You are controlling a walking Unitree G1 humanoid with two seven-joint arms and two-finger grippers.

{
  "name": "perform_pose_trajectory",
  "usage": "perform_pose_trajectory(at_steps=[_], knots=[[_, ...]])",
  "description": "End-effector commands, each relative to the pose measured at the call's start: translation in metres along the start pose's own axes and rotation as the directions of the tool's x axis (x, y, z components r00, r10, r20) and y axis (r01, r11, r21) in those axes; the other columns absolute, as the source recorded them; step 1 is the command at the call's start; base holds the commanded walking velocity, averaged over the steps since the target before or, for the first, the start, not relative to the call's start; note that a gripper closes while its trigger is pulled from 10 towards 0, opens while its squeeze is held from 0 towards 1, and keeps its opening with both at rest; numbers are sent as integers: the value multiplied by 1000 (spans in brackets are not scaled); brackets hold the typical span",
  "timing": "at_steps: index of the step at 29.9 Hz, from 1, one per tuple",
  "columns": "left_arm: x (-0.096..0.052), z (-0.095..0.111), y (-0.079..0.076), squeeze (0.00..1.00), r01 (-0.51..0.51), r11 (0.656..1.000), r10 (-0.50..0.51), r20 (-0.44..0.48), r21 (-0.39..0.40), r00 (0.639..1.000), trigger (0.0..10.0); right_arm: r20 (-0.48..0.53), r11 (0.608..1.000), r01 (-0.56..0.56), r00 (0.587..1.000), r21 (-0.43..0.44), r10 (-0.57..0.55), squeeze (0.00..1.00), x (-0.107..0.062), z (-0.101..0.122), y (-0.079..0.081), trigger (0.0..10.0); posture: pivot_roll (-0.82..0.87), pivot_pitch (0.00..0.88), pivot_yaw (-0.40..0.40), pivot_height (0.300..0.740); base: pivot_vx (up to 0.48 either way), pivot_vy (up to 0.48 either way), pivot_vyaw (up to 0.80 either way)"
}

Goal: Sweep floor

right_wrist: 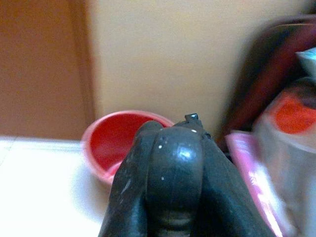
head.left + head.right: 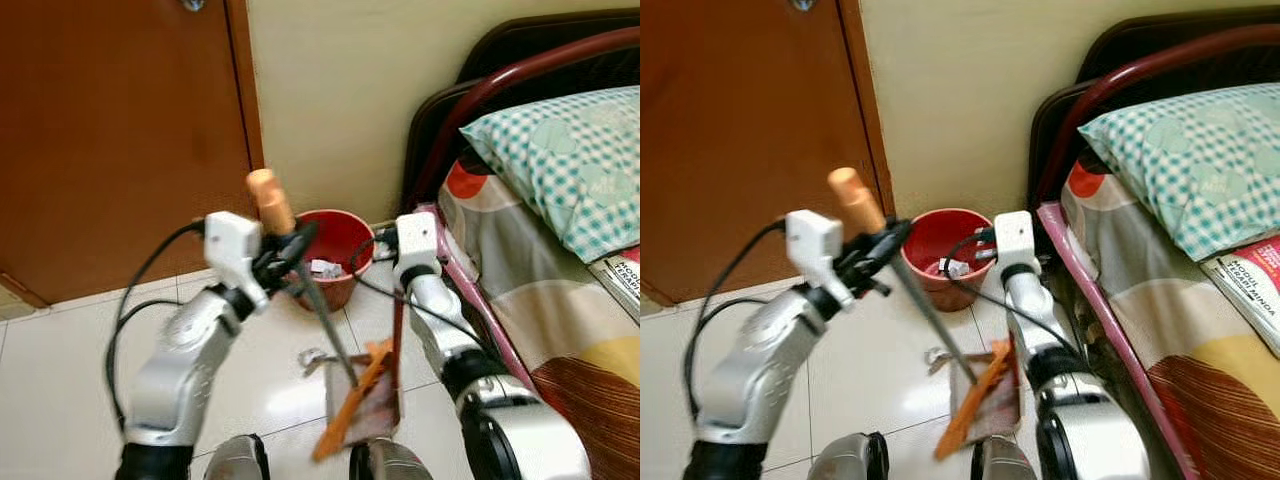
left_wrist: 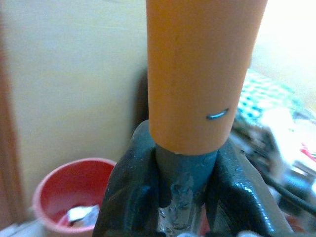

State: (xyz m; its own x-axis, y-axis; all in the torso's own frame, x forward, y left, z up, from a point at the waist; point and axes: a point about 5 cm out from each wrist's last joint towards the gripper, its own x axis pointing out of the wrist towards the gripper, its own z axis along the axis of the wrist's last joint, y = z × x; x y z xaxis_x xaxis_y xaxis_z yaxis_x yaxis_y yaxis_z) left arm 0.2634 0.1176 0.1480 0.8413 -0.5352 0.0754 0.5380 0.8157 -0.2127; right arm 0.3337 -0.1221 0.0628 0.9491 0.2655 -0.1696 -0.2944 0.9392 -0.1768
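Observation:
My left gripper (image 2: 290, 255) is shut on the grey shaft of a broom (image 2: 325, 320), just under its orange top cap (image 3: 202, 69). The shaft slants down to an orange brush head (image 2: 355, 400) on the floor. The head lies against a brownish dustpan (image 2: 372, 412). The dustpan's dark red upright handle (image 2: 398, 340) rises toward my right gripper (image 1: 173, 163), whose fingers are shut around the handle's dark top. A crumpled scrap (image 2: 312, 358) lies on the tiles just left of the dustpan. Beyond it, a red bucket (image 2: 330, 215) with paper scraps inside stands by the wall.
A bed with a pink frame (image 2: 480, 320) and a checked pillow (image 2: 570, 160) runs along the right, close to my right arm. A brown door (image 2: 110, 130) fills the back left. A cream wall (image 2: 340, 90) stands behind the bucket. White tiles (image 2: 60, 380) spread to the left.

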Motion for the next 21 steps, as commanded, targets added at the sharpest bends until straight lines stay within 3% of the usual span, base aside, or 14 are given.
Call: perform_pose_trajectory(at_steps=[1,10,18,21], knots=[[0,12,0,0,-11,1000,10,40,8,999,10000,-5,992,-107,994,-61,107,0,-3,-1,3,10000,41,153,-41,740,0,0,0],[12,49,24,0,-148,988,137,175,53,975,10000,-84,945,-239,971,-222,225,0,-15,-11,-6,10000,28,144,-38,740,0,0,0],[16,86,36,0,-198,975,163,275,104,948,10000,-132,953,-200,976,-227,173,0,-17,-19,-14,10000,35,136,-34,740,0,0,0],[15,90,39,0,-207,971,167,281,120,945,10000,-139,955,-192,977,-225,164,0,-18,-20,-16,10000,35,136,-34,740,0,0,0]])
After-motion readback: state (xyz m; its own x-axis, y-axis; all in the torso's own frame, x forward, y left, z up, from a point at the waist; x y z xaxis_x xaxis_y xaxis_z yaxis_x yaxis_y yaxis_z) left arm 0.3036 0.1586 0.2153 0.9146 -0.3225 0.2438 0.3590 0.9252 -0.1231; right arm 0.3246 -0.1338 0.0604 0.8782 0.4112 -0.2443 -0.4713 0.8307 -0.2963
